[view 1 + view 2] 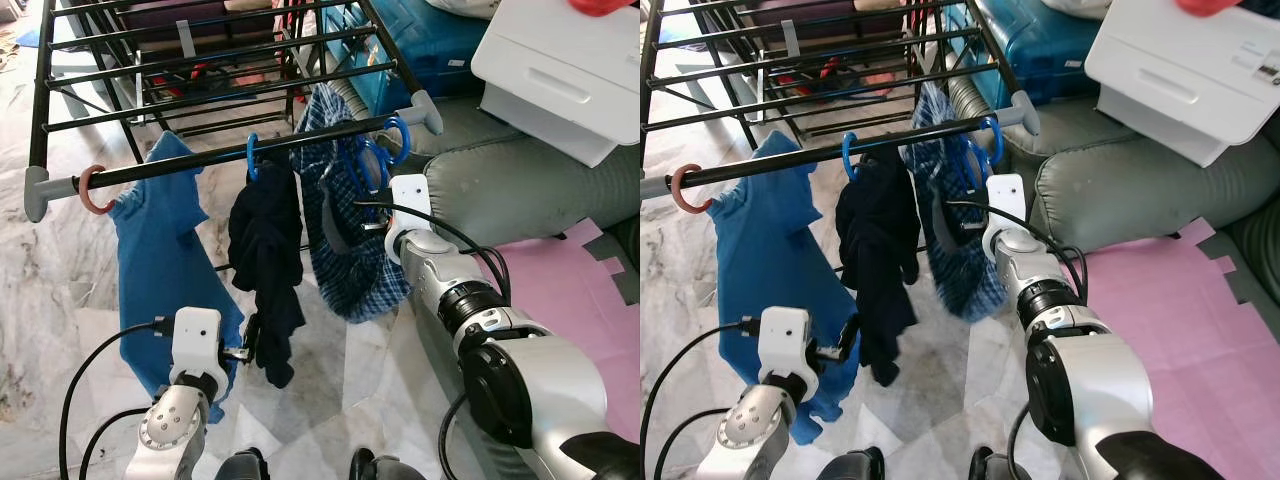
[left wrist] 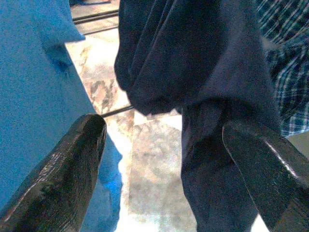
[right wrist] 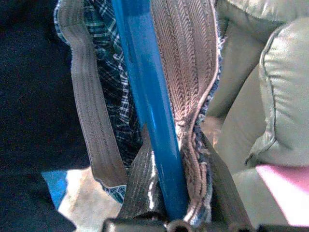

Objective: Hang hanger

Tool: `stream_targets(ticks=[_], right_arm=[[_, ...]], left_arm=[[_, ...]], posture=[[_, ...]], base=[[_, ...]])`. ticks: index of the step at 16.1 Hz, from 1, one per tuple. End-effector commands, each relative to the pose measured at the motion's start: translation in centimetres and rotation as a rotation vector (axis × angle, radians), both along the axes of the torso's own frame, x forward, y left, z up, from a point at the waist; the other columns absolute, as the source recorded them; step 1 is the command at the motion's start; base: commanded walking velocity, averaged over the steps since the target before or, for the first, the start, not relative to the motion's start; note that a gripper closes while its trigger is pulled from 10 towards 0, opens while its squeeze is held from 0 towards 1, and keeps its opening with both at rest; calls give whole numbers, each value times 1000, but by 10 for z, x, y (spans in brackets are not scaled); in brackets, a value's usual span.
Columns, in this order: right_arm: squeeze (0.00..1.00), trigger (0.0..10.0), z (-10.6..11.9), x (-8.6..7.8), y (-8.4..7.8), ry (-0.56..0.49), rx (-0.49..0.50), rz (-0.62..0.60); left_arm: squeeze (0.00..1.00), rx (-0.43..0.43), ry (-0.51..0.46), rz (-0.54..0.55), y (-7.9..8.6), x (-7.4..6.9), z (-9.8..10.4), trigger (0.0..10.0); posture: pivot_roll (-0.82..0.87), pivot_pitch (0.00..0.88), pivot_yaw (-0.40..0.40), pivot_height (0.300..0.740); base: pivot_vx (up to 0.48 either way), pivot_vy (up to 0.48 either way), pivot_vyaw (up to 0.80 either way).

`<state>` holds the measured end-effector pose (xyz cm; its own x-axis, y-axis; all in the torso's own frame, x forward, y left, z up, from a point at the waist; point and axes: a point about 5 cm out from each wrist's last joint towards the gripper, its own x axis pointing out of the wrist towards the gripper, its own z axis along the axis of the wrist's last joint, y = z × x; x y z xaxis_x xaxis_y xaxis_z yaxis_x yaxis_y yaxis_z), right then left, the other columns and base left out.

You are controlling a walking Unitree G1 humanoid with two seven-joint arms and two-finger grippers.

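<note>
A blue hanger (image 3: 145, 96) carries a plaid garment (image 1: 360, 270). Its hook (image 1: 398, 138) sits over the black front rail (image 1: 200, 165) of the drying rack, near the rail's right end cap. My right gripper (image 1: 372, 210) is raised against the plaid garment and shut on the hanger's blue bar. To the left hang a navy garment (image 1: 268, 260) on a blue hook and a blue shirt (image 1: 160, 250) on a red hook (image 1: 92, 190). Low down, my left gripper (image 1: 245, 350) stands open between the blue shirt and the navy garment, its fingers (image 2: 72, 169) holding nothing.
A grey sofa (image 1: 520, 180) stands right of the rack with a white box (image 1: 560, 70) on it. A blue case (image 1: 430, 40) lies behind. A pink mat (image 1: 580, 290) covers the floor at right. Marble floor (image 1: 60, 300) lies under the rack.
</note>
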<state>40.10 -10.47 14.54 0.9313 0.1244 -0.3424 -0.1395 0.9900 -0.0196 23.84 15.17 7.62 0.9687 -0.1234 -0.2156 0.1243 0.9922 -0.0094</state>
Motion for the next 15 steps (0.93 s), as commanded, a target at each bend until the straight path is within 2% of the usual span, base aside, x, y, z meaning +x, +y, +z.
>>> stream_targets(ticks=[1, 3, 5, 6, 7, 8, 11, 13, 15], right_arm=[[0, 10000, -5, -2, -7, -30, -28, 7], [0, 10000, -29, -15, -20, -17, -44, 11], [0, 10000, -59, -38, -34, -2, -55, 8], [0, 10000, -75, -57, -44, 7, -60, -8], [0, 10000, -77, -62, -47, 7, -63, -9], [0, 10000, -84, -77, -51, -4, -106, -3], [0, 10000, -87, -102, -53, -6, -102, -10], [0, 10000, -86, -112, -48, 4, -98, 2], [0, 10000, -82, -109, -45, 8, -105, 25]], left_arm=[[0, -3, -3, -12, -1, 1, 4, 10000], [0, -21, -9, 2, 0, 5, 5, 10000], [0, -35, -17, -25, -2, 5, 5, 10000], [0, -51, -14, -42, -3, 5, 4, 10000], [0, -57, -14, -45, -4, 7, 4, 10000], [0, -62, -24, -59, -5, 7, 3, 10000], [0, -78, -54, -59, -8, 9, 5, 10000], [0, -85, -77, -65, -10, 10, 7, 10000], [0, -113, -86, -71, -15, 15, 6, 10000]], posture=[[228, 214, 5, 740], [179, 200, 17, 740], [144, 186, 21, 740], [119, 174, 24, 740], [109, 169, 25, 740], [88, 155, 28, 740], [62, 125, 29, 740], [55, 106, 21, 740], [58, 93, 6, 740]], base=[[0, 0, 0], [0, 0, 0], [0, 0, 0], [0, 0, 0], [0, 0, 0], [0, 0, 0], [0, 0, 0], [133, 0, 0], [384, 0, 0]])
